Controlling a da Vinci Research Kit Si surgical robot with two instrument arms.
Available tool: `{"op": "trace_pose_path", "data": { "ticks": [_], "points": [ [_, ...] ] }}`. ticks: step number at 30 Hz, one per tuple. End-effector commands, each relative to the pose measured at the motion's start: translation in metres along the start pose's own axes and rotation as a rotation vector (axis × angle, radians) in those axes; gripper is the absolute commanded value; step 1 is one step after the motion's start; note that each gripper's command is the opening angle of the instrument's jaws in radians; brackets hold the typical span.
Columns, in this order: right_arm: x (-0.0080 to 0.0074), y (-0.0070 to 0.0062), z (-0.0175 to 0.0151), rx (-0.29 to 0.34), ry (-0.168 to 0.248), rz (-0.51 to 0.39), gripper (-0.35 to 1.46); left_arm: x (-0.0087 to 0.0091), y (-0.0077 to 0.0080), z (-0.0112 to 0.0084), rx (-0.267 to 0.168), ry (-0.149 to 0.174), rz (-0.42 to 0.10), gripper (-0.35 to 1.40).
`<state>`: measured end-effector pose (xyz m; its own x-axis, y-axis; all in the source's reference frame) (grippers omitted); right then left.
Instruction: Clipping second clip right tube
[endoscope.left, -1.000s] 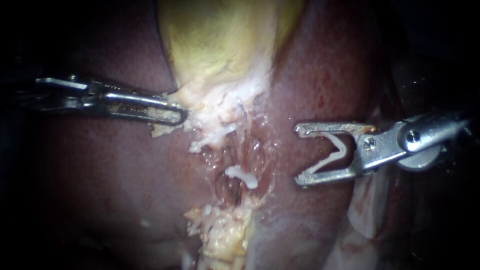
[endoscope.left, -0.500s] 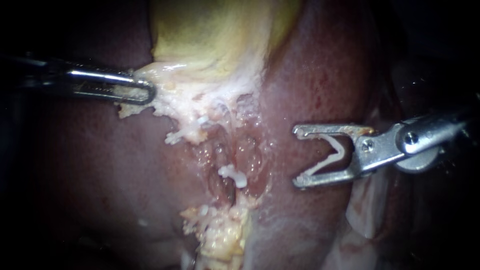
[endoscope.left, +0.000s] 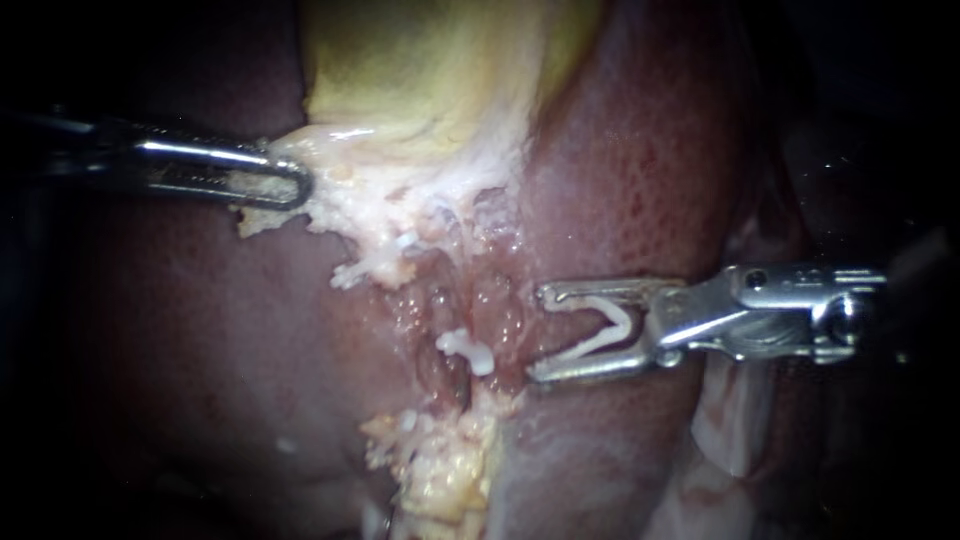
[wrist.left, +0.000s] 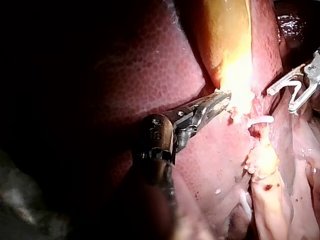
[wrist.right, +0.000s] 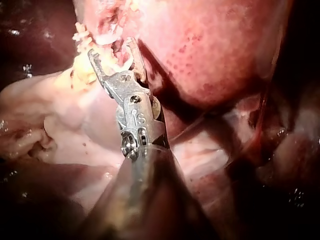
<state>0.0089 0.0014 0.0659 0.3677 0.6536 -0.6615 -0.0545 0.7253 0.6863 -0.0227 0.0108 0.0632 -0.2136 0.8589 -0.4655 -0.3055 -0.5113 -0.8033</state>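
The left instrument (endoscope.left: 300, 186) has pulled the pale tissue (endoscope.left: 350, 215) it grips toward the frame's upper left. The right instrument (endoscope.left: 540, 334), with its loaded clip (endoscope.left: 620, 325), has slid left and lower, levelling out, nearing the white clip (endoscope.left: 465, 350) at centre.

liver (endoscope.left: 640, 180): dark red-brown, finely stippled with paler dots, wet sheen.
gallbladder (endoscope.left: 430, 70): yellow-green, duller olive toward its sides.
fringe of tissue (endoscope.left: 350, 200) at the gallbladder's lower edge: cream-white, streaked pink.
fatty lump (endoscope.left: 440, 460): pale yellow, flecked white.
left instrument (endoscope.left: 298, 186): silver-grey metal, dark slot along the jaws.
right instrument (endoscope.left: 540, 334): bright silver, darker round screw heads.
loaded clip (endoscope.left: 610, 325) in its jaws: plain white.
placed clip (endoscope.left: 465, 350): white, against glistening red-pink tissue.
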Motion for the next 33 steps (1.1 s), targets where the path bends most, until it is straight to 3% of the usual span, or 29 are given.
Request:
{"op": "trace_pose_path", "data": {
  "ticks": [1, 8, 15, 24, 33],
  "points": [
    [0.0, 0.0003, 0.0004, -0.002, 0.002, 0.015, 0.45, 0.0, 0.0, 0.0, 0.0, 0.0, 0.0, -0.35],
    [-0.0004, 0.0019, 0.0028, -0.009, 0.034, 0.113, 0.45, -0.0001, 0.0, 0.0001, 0.001, 0.0, 0.0, -0.35],
    [-0.0007, 0.0025, 0.0048, -0.009, 0.068, 0.144, 0.46, -0.0001, 0.0, 0.0002, 0.002, 0.001, 0.001, -0.35],
    [-0.0011, 0.0027, 0.0073, 0.016, 0.104, 0.155, 0.49, -0.0001, 0.0, 0.0003, 0.002, 0.001, 0.001, -0.35],
    [-0.001, 0.0018, 0.0076, 0.087, 0.139, 0.147, 0.49, -0.0001, 0.0, 0.0003, 0.002, 0.001, 0.001, -0.35]
  ]
}}
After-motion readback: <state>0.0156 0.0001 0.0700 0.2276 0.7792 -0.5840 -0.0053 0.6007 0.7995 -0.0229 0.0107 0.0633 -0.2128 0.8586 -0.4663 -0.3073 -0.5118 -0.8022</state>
